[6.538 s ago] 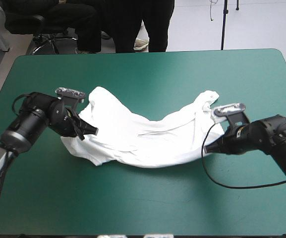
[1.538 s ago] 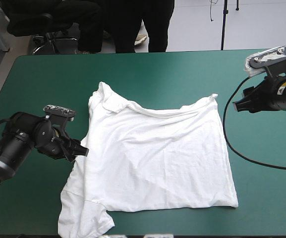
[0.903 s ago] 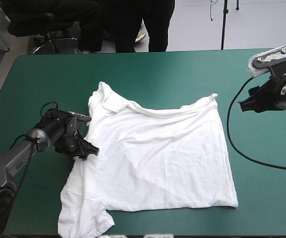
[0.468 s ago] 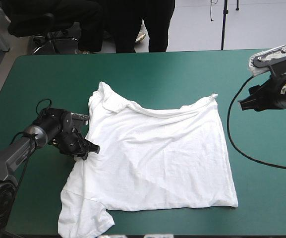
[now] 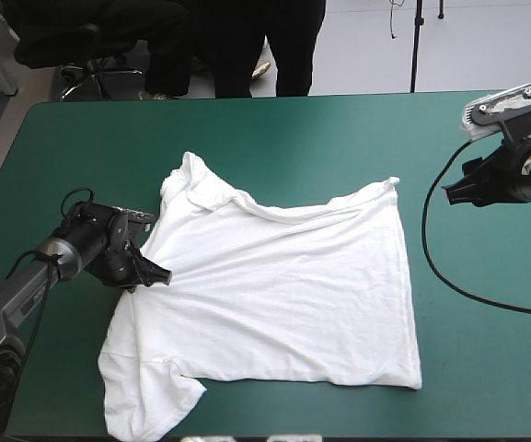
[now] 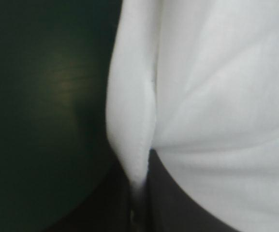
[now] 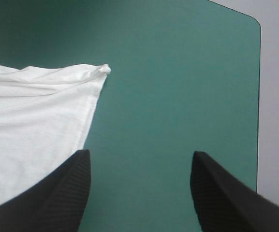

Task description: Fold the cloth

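Note:
The white T-shirt [image 5: 274, 295] lies spread flat on the teal-green cover, collar toward the far left, one sleeve [image 5: 141, 405] near the table's front edge. My left gripper [image 5: 159, 274] sits low at the shirt's left side edge, shut on the T-shirt. In the left wrist view a narrow fold of the T-shirt [image 6: 129, 125] rises from between the black fingers [image 6: 173, 193]. My right gripper [image 5: 449, 191] hovers over the far right of the table, apart from the shirt. It stands open [image 7: 139, 162] with only cover between its fingers; the shirt's corner [image 7: 98, 70] lies ahead of it.
The teal-green cover [image 5: 293, 138] shows bare beyond the shirt and on its right. The table's rounded far right corner [image 7: 253, 21] lies ahead of the right gripper. The shirt's lower sleeve reaches close to the front edge.
My left gripper has shut on the shirt's left edge and drawn it leftward; the whole shirt has slid left and slightly toward the front. The right arm has risen and opened its gripper.

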